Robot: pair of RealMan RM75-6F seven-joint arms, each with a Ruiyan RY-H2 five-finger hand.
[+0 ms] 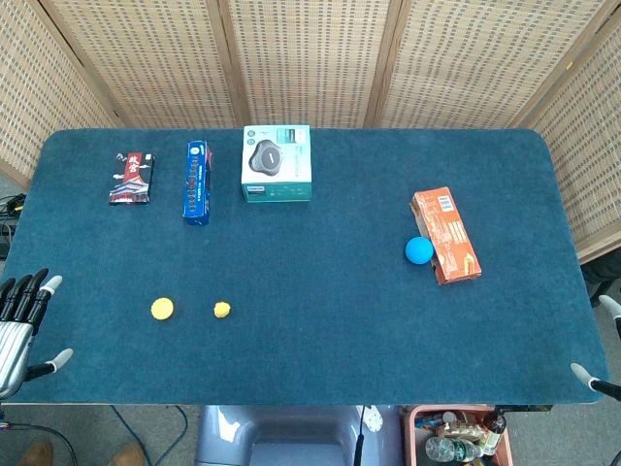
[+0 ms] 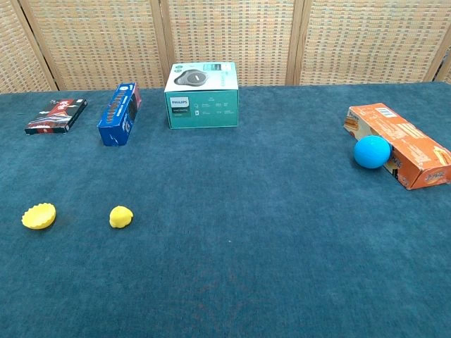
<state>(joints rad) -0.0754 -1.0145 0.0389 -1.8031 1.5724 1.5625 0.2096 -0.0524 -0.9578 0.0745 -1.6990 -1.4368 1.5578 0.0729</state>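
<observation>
Nearest things: the yellow scalloped piece (image 1: 162, 309) and the yellow lump (image 1: 222, 310) lie side by side but apart on the blue table (image 1: 320, 359), in its front left part. They are the closest things to the left hand, yet not touching it.
Left hand: the left hand (image 1: 21, 325) hovers over the front left edge of the table. Its fingers are spread, the thumb stands well aside, and it holds nothing.
Right hand: only two pale tips of the right hand (image 1: 585, 375) show at the right edge. They stand apart with bare cloth between them, and the rest is cut off.
Near the right hand: the blue ball (image 1: 419, 250) touches the long side of the orange box (image 1: 446, 236). Both are well apart from the hand.
Handling, my judgement: both yellow pieces are small and low, so they ask for a fingertip pinch from above. The ball may roll if it is pushed.
Back row: a dark red pack (image 1: 131, 178), a blue box (image 1: 197, 182) and a Philips carton (image 1: 277, 163).
Views: only the head view shows the hands. The chest view shows the scalloped rim and the carton's front print more clearly.
</observation>
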